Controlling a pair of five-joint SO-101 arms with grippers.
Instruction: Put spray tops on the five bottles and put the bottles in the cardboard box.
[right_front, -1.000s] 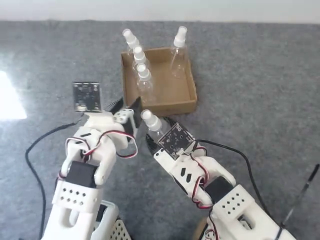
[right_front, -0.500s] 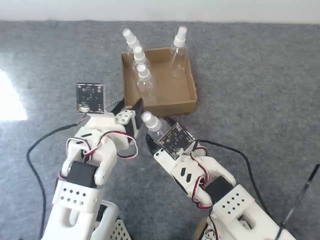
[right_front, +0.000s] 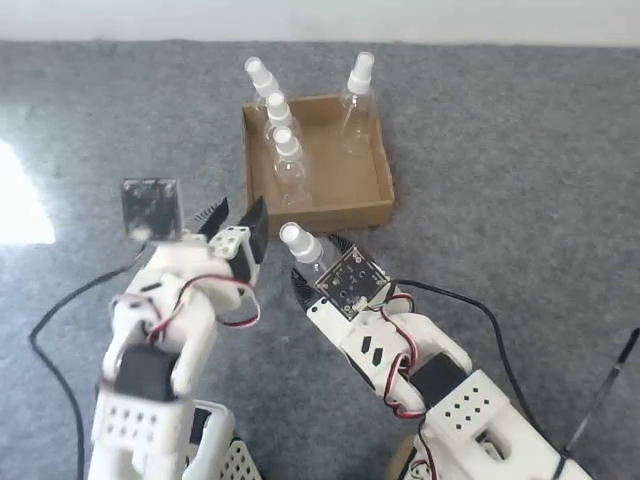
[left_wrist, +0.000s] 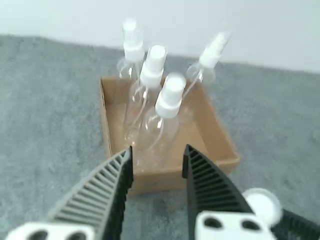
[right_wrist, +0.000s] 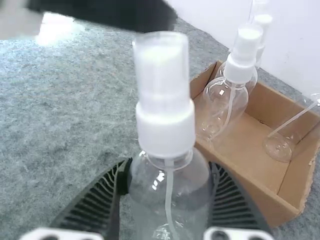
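The cardboard box (right_front: 380, 175) stands at the back middle of the grey mat. Several clear bottles with white spray tops stand in it, three along one side (right_front: 290, 160) and one (right_front: 357, 95) at the opposite far corner. In front of the box, my right gripper (right_front: 315, 266) is shut on a fifth bottle (right_front: 302, 246) that is upright with its spray top (right_wrist: 164, 95) on. My left gripper (right_front: 232, 220) hangs open beside that bottle, apart from it, with nothing between its fingers (left_wrist: 112, 182). In the left wrist view the box (left_wrist: 107, 112) and its bottles (left_wrist: 167, 107) lie beyond the fingers.
Grey mat (right_front: 520, 150) surrounds the box on all sides. Black cables (right_front: 480, 310) trail beside both arms near the front edge. A bright glare patch (right_front: 20, 200) lies at the left.
My left gripper has drawn back to the left, away from the held bottle's spray top. The right gripper and its bottle have stayed almost still.
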